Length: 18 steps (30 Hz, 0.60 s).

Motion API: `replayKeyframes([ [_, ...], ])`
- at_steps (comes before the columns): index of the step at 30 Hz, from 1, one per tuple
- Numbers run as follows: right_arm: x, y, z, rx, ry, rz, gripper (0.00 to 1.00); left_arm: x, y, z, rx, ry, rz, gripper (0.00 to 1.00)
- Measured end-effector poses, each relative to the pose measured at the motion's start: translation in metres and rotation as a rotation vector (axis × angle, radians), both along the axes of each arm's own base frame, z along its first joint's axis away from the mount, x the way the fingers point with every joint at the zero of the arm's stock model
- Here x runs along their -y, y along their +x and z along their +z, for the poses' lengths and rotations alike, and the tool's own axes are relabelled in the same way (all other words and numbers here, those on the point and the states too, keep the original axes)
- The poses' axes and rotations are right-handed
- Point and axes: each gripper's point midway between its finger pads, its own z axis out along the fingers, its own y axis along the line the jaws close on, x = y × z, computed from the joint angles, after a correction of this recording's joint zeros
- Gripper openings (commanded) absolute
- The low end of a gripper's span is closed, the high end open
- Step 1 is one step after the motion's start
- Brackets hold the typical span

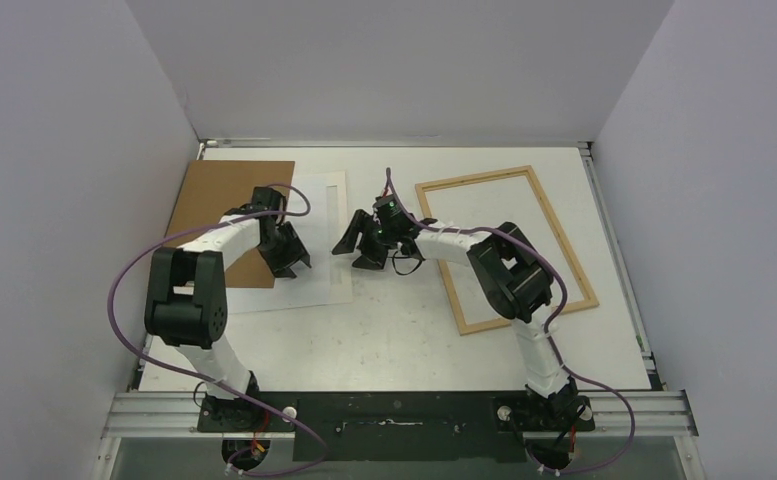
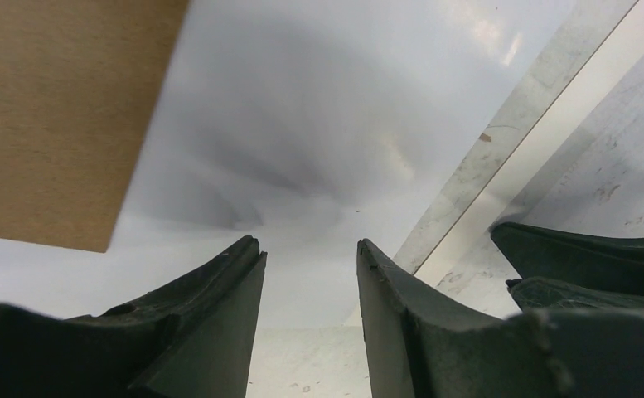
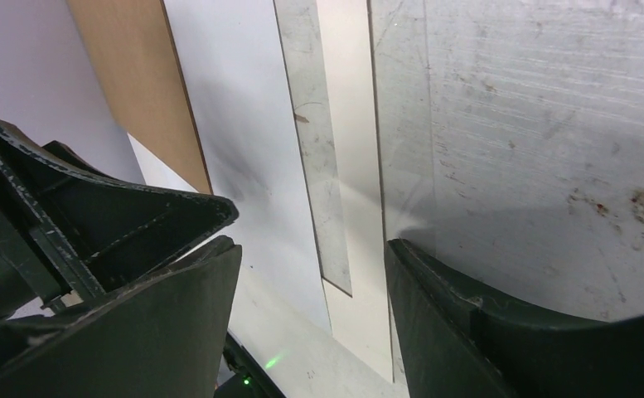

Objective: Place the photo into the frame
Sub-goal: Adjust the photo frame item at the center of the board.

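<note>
The photo (image 1: 324, 270) lies white side up on the table, left of centre, partly under a brown backing board (image 1: 224, 205). My left gripper (image 1: 289, 262) hangs low over the photo's near part. In the left wrist view its jaws stand open (image 2: 310, 249) with only the photo (image 2: 302, 149) and bare table showing between them. My right gripper (image 1: 359, 245) hovers open at the photo's right edge. The right wrist view (image 3: 310, 257) shows nothing between its fingers. The light wooden frame (image 1: 568, 243) lies empty on the right, under the right arm.
A cream mat strip (image 3: 347, 124) runs along the photo's right edge. The brown board (image 2: 53, 116) sits at the far left, close to the left wall. Grey walls close in three sides. The two grippers are close together, with the left fingers (image 3: 94, 215) showing in the right wrist view.
</note>
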Motion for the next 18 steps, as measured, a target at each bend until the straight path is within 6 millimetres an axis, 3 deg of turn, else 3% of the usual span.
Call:
replayKeyframes([
  [10, -0.03, -0.005, 0.0, 0.023, 0.016, 0.053, 0.64, -0.02, 0.004, 0.018, 0.041, 0.019, 0.054, 0.44],
  [18, -0.07, -0.007, 0.002, 0.044, 0.119, 0.077, 0.65, -0.042, -0.003, 0.037, 0.067, 0.091, 0.105, 0.44],
])
